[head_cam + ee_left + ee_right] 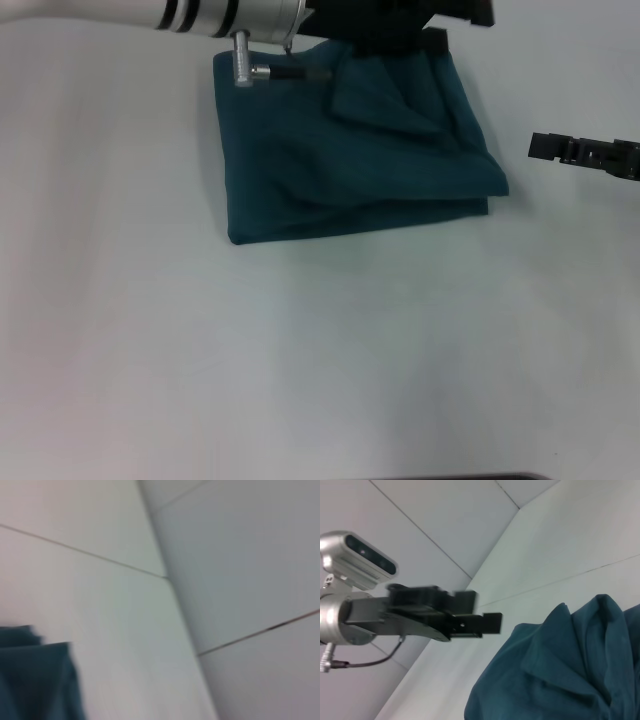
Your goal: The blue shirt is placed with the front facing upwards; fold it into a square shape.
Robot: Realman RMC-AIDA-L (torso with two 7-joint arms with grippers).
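Observation:
The blue shirt (350, 160) lies folded into a rough square at the far middle of the table, plain side up, with a rumpled flap on its far right part. My left gripper (400, 28) hovers well above the shirt's far edge. In the right wrist view the left gripper (489, 611) hangs clear above the shirt (560, 680), its two black fingers apart and holding nothing. The left wrist view catches only a corner of the shirt (35, 680). My right gripper (560, 150) stays off to the right of the shirt, above the table and not touching it.
The white table (300, 360) stretches wide in front of and to the left of the shirt. A dark edge shows at the bottom of the head view. Pale wall panels stand behind the table.

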